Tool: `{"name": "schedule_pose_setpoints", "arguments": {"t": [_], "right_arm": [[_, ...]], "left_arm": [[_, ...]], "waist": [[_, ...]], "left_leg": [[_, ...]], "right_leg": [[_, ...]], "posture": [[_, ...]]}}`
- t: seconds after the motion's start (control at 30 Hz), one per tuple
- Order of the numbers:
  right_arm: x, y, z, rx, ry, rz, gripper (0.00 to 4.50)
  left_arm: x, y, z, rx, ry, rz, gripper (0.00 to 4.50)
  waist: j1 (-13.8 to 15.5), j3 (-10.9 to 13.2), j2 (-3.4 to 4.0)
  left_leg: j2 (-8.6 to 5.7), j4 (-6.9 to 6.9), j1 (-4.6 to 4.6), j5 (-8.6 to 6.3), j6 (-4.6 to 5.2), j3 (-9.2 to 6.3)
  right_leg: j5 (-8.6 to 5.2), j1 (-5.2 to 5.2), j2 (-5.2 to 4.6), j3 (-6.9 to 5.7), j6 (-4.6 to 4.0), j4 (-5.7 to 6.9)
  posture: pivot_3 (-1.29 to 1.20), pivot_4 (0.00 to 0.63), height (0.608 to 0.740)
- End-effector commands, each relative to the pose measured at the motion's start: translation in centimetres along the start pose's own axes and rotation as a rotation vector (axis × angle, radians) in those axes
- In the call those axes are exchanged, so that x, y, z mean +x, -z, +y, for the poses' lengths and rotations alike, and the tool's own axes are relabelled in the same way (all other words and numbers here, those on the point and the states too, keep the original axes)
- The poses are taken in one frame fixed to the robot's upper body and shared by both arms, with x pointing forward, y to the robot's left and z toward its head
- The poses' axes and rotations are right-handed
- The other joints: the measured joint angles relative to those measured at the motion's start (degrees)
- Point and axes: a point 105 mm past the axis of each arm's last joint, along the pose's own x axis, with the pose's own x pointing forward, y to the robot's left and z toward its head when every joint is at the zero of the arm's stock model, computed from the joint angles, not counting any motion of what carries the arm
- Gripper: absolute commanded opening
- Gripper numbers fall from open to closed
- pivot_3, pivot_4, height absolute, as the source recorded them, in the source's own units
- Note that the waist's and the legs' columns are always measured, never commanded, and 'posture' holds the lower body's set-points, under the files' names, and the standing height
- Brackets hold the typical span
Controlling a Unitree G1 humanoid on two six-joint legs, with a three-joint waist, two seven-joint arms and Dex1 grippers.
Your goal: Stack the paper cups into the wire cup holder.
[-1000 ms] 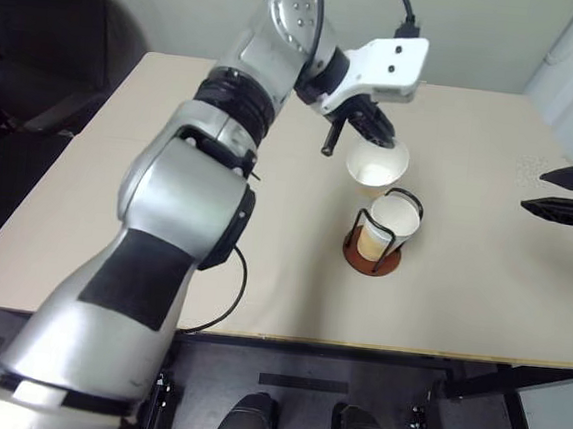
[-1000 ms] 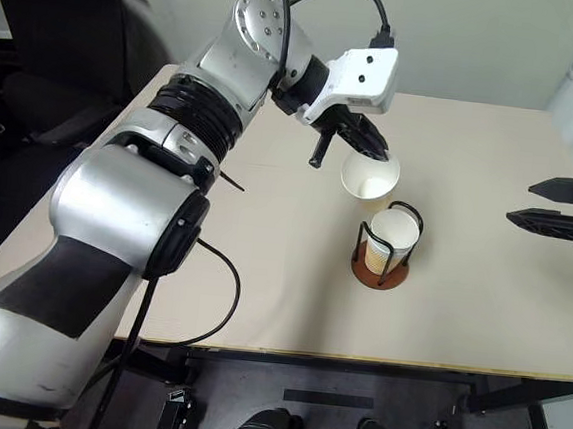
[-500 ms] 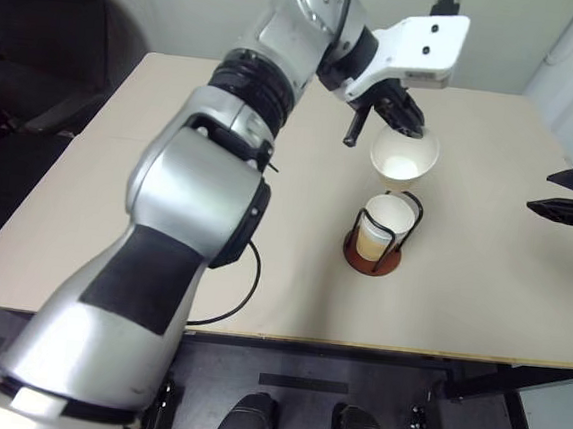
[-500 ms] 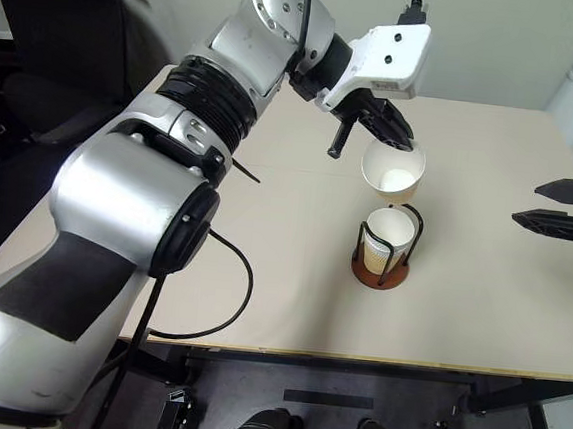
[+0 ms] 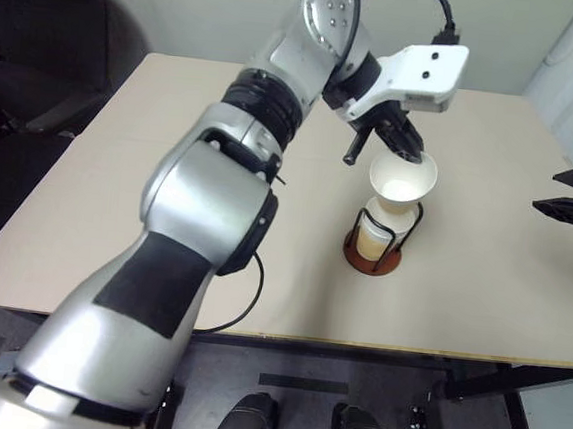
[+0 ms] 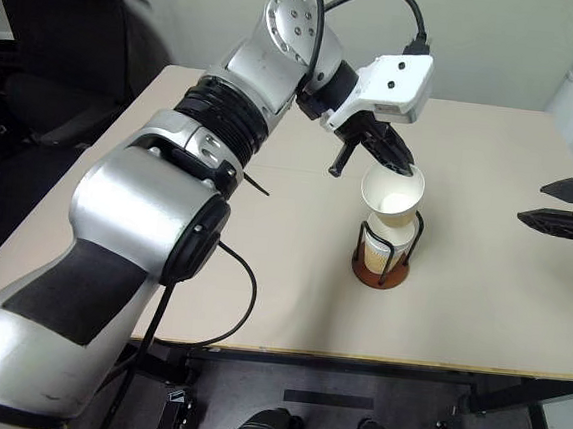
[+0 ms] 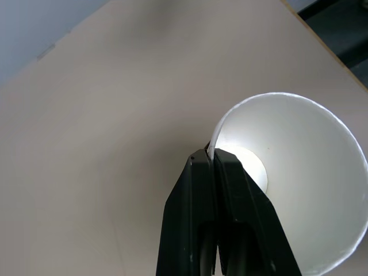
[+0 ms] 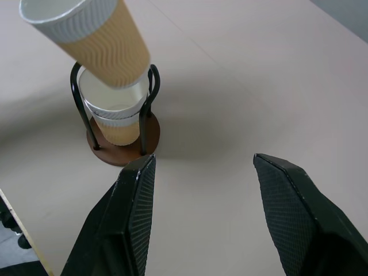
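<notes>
1. Tan corrugated paper with a white rim: that is the carried cup (image 8: 92, 34), pinched at its rim wall by the left gripper (image 7: 213, 158), whose jaws are clenched on it, one finger inside and one outside.
2. It hangs just above the wire cup holder (image 6: 384, 251), which stands right of the table's (image 5: 118, 190) middle, toward the near edge, on a reddish-brown disc base.
3. Cups already nested in the holder (image 8: 112, 109) sit upright between the black wire loops, mouth open to the carried one.
4. The relation that matters: the carried cup's bottom is over the nested cups' mouth, but its long axis is tilted, the mouth leaning away from vertical, while the holder's axis is upright.
5. As I judge it, the coming move calls for righting the cup so both axes line up, then lowering it between the loops.
6. The left arm is plainly the nearer one, being directly over the holder.
7. The right gripper (image 8: 201, 190) hovers well apart at the right side of the table, jaws released and empty, pointing toward the holder.
8. Obstacles: the wire loops themselves rise beside the nested cups' rim, so a tilted cup could catch a loop or tip the light stand. Nothing else on the table lies near.
</notes>
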Motion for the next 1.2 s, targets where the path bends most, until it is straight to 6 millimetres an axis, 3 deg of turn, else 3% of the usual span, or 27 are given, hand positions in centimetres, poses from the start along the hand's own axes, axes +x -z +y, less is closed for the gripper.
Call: {"name": "schedule_pose_setpoints", "arguments": {"t": [0.03,0.83,0.97,1.2], "right_arm": [[-1.1,-1.3,-0.1,-0.045,0.030,-0.023,2.71],[-0.7,-1.0,0.1,-0.045,0.010,-0.007,2.71],[-0.7,-0.8,0.2,-0.043,0.008,0.000,2.71],[-0.5,-0.7,0.3,-0.032,-0.002,0.003,2.71]], "left_arm": [[-0.2,-0.8,0.2,0.018,0.000,-0.024,0.06],[1.5,1.6,-0.8,-0.036,0.030,0.039,0.06],[1.7,1.6,-0.9,-0.043,0.031,0.035,0.94],[1.6,1.2,-0.7,-0.076,0.019,-0.010,3.41]], "waist": [[-0.01,0.00,0.00],[0.00,-0.01,0.01],[-0.01,-0.01,0.01],[0.00,-0.01,0.01]], "left_leg": [[-0.01,0.00,0.01,0.00,0.00,0.01],[-0.02,0.26,0.02,0.01,0.09,0.01],[-0.01,0.26,0.02,0.01,0.09,0.01],[-0.01,0.28,0.02,0.01,0.09,0.02]], "right_leg": [[0.00,0.01,0.02,-0.02,0.00,0.00],[0.06,0.10,0.01,-0.02,0.10,0.06],[0.07,0.10,0.01,-0.02,0.11,0.06],[0.07,0.11,0.01,-0.02,0.12,0.06]], "posture": [[0.00,0.150,0.740],[0.00,0.150,0.740],[0.00,0.150,0.740],[0.00,0.150,0.740]]}}
